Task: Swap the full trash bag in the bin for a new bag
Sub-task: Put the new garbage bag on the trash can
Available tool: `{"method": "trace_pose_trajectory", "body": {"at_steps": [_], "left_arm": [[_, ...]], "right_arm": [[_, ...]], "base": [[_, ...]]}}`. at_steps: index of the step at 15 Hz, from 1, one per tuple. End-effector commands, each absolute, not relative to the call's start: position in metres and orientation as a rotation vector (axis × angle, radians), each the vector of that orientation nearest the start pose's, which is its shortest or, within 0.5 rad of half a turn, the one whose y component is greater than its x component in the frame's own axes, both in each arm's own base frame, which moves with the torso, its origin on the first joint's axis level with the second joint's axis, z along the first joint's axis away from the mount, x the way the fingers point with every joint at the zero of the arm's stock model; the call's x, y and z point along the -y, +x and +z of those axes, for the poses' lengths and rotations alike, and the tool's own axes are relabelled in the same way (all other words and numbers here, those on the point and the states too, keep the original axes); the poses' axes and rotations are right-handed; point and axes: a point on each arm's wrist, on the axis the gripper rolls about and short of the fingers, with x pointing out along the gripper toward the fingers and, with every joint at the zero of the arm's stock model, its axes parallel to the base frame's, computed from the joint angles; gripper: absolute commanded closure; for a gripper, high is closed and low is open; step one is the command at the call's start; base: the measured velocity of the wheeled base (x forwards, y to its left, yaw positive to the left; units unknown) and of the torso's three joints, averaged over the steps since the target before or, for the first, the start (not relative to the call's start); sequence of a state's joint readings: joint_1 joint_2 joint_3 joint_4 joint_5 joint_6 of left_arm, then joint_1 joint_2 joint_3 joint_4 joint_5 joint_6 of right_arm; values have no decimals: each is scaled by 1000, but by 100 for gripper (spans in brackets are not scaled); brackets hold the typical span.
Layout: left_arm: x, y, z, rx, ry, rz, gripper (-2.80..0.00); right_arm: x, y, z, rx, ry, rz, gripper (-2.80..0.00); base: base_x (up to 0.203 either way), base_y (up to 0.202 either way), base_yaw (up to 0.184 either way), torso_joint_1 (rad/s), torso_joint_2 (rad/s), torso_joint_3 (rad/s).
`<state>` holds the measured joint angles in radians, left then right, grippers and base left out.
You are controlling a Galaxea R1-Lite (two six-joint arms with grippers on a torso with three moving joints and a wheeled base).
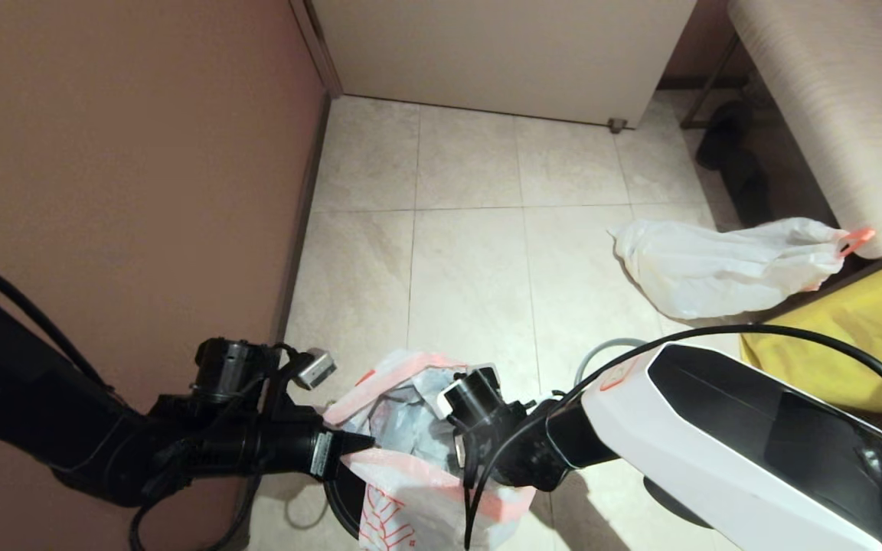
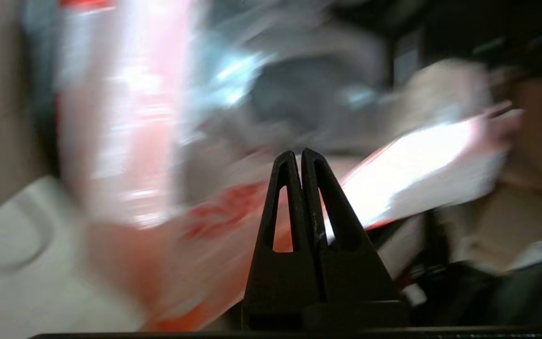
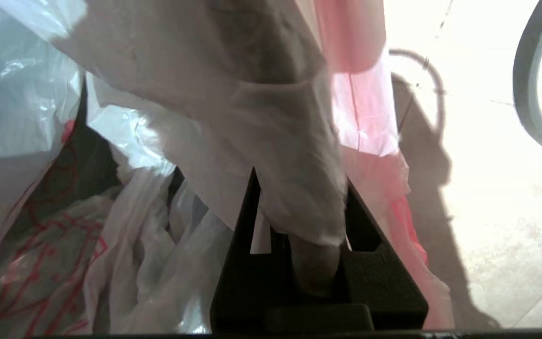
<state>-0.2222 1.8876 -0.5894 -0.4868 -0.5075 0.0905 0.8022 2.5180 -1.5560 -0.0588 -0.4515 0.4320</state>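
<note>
The new bag [image 1: 410,490], thin white film with orange-red print and orange edges, is draped open in the black bin [image 1: 338,501] at the bottom of the head view. My right gripper [image 3: 299,188] reaches into the bag's mouth from the right and is shut on a fold of the new bag [image 3: 271,141]. From the left, my left gripper [image 1: 368,441] points at the bag's near edge; its fingers [image 2: 286,188] are pressed together with nothing between them. The full trash bag [image 1: 717,264], plain white with an orange tab, lies on the floor to the right.
A grey hoop [image 1: 602,353] lies on the tiles beside the bin, also seen as a hoop [image 3: 519,89] in the right wrist view. A yellow bag [image 1: 870,337] sits at the right edge under a table [image 1: 831,99]. A brown wall [image 1: 119,168] runs close on the left.
</note>
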Motion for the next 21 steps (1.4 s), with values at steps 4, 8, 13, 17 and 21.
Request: {"method": "trace_pose_trajectory", "body": {"at_steps": [4, 8, 13, 17, 21], "left_arm": [[47, 297, 41, -887, -20, -605, 0], [45, 305, 29, -916, -2, -558, 0], [45, 313, 34, -793, -16, -512, 0], [49, 326, 32, -689, -73, -469, 0], [59, 341, 14, -567, -127, -407, 0]], "right_arm": [[-322, 339, -17, -787, -132, 131, 0], [-326, 336, -16, -781, -133, 142, 0], [-326, 336, -15, -779, -131, 141, 0], [-329, 333, -16, -781, -133, 149, 0], [-340, 312, -19, -783, -161, 192, 0]], "base": [[0, 0, 0, 0, 0, 0], [0, 0, 0, 0, 0, 0], [0, 0, 0, 0, 0, 0], [0, 0, 0, 0, 0, 0], [0, 0, 0, 0, 0, 0]]}}
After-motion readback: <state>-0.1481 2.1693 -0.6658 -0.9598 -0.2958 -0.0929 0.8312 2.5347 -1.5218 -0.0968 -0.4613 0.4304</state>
